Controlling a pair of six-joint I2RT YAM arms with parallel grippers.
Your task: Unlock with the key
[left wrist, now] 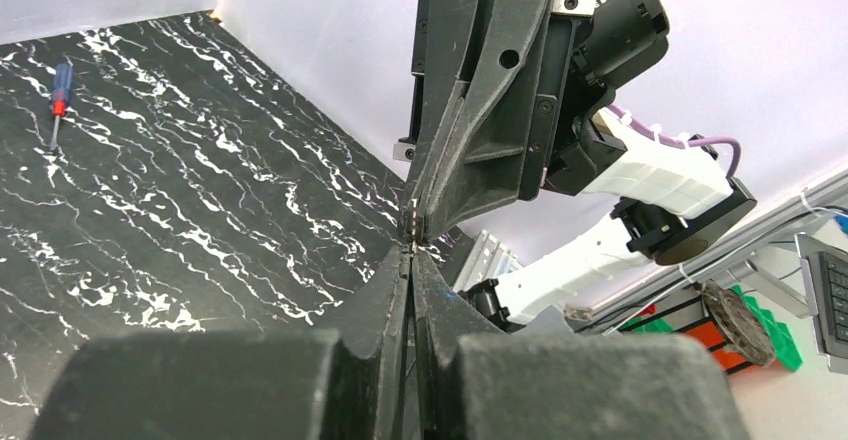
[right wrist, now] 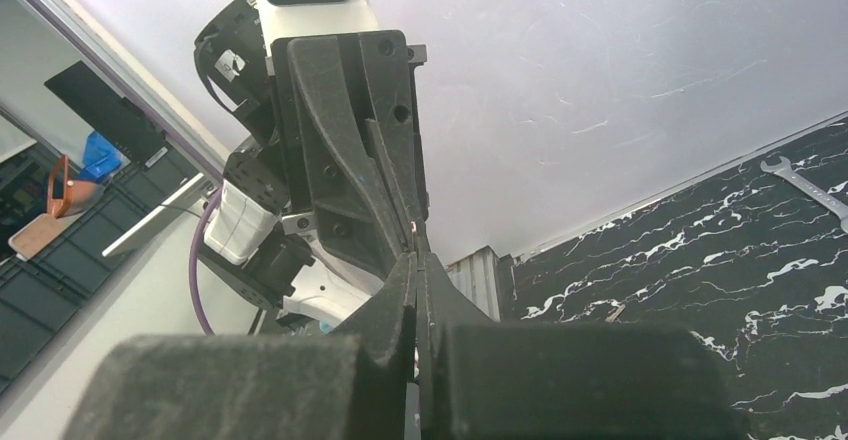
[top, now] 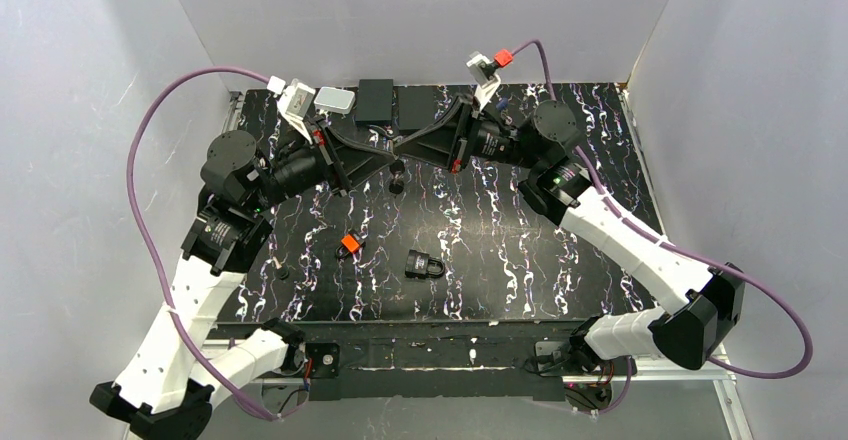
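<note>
Key (top: 348,244) tiny, light, stiff, slippy: pinch head; left gripper (left wrist: 410,252), right gripper (right wrist: 415,258) closed tip-to-tip, key held between them.

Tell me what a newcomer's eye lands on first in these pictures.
The two arms meet tip to tip above the back middle of the table: the left gripper and the right gripper, both shut. Nearer the bases, a small orange and black padlock and, to its right, the black padlock lie on the marbled top, neither held.
</note>
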